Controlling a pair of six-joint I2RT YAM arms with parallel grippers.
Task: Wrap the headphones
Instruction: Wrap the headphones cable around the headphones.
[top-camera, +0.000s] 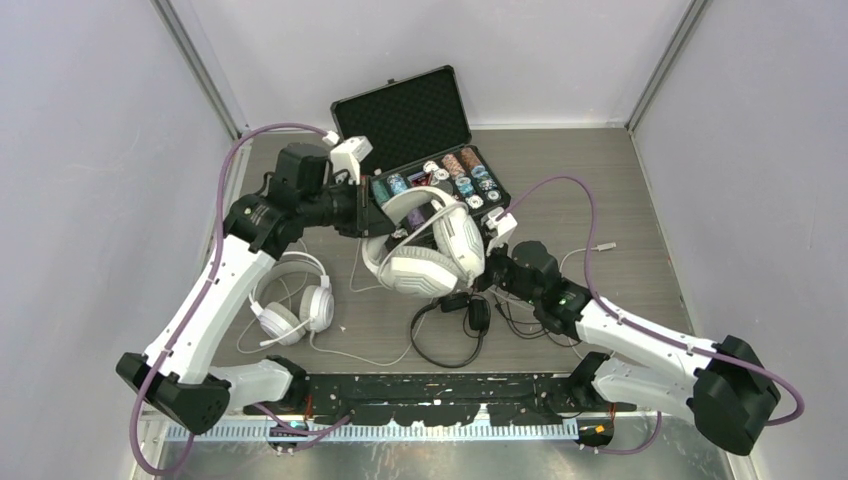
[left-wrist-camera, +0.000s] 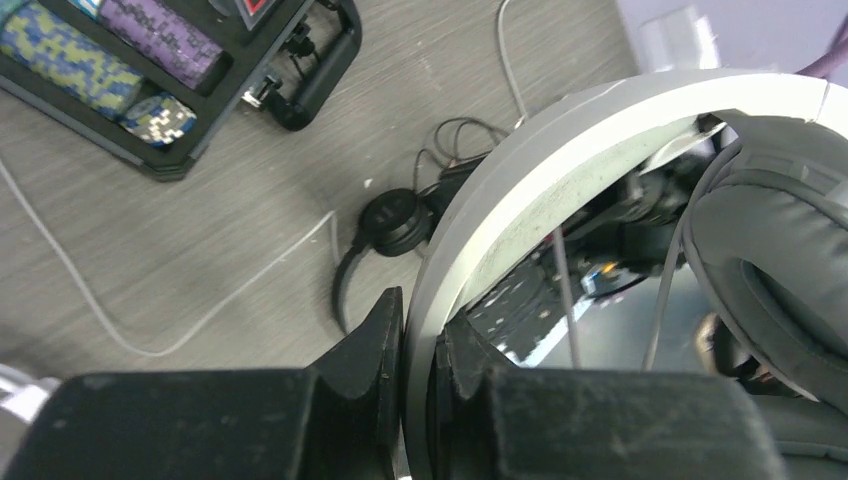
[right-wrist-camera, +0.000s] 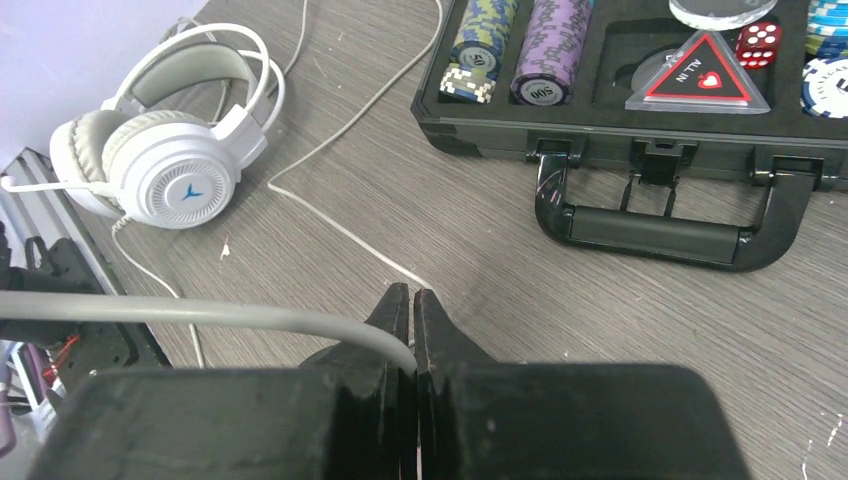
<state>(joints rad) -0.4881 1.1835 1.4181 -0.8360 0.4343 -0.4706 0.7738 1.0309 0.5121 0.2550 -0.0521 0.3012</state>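
The bulky white-grey headphones (top-camera: 430, 250) hang above the middle of the table. My left gripper (top-camera: 372, 215) is shut on their headband (left-wrist-camera: 560, 150), which runs between the jaws; a grey ear cushion (left-wrist-camera: 770, 260) shows at the right. My right gripper (top-camera: 495, 272) is shut on their grey cord (right-wrist-camera: 200, 312), which leads off to the left from the closed jaws. The slim black headphones (top-camera: 470, 315) lie on the table below, with tangled black cord. The white round-cup headphones with mic (top-camera: 290, 305) lie at the left, also in the right wrist view (right-wrist-camera: 170, 160).
An open black case (top-camera: 420, 130) of poker chips stands at the back, its handle (right-wrist-camera: 650, 235) facing the arms. A thin white cable (top-camera: 360, 350) trails across the wooden table. Another cable with a plug (top-camera: 600, 247) lies to the right. Walls close in on three sides.
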